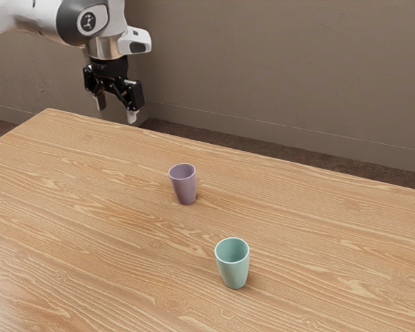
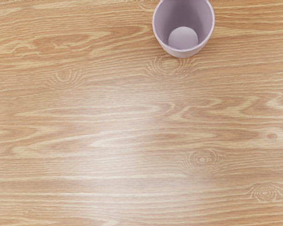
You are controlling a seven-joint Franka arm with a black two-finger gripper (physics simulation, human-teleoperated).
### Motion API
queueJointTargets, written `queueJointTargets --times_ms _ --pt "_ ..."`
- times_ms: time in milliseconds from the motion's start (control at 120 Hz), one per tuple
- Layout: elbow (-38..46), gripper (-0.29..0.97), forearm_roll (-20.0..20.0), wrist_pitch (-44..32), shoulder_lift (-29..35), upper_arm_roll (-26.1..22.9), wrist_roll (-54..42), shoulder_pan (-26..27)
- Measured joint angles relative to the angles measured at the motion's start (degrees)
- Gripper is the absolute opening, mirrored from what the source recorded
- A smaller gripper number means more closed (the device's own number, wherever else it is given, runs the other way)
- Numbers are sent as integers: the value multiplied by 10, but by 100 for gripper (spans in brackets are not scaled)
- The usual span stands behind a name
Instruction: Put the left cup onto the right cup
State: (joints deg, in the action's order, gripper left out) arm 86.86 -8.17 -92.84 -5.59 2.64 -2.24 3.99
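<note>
A lilac cup [image 1: 183, 182] stands upright near the middle of the wooden table [image 1: 69, 228]. A teal cup [image 1: 232, 262] stands upright closer to the front, toward the exterior view's right of the lilac one. My gripper [image 1: 116, 112] hangs high above the table's far edge at the exterior view's upper left, open, with nothing between its fingers and well away from both cups. In the wrist view I look straight down into the lilac cup [image 2: 183, 27], which is empty.
The table's far edge [image 1: 214, 145] runs diagonally behind the cups, with dark floor and a beige wall [image 1: 297, 62] beyond it. Bare wood grain [image 2: 132, 141] lies under my hand.
</note>
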Motion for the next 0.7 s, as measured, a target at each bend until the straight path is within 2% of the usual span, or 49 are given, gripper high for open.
queueJointTargets --times_ms 142,333,700 --pt "1 68 3 -1 0 -2 0 -2" --pt "1 68 6 -15 -7 -29 2 2" --pt "-2 68 17 -80 -76 -30 4 -1"
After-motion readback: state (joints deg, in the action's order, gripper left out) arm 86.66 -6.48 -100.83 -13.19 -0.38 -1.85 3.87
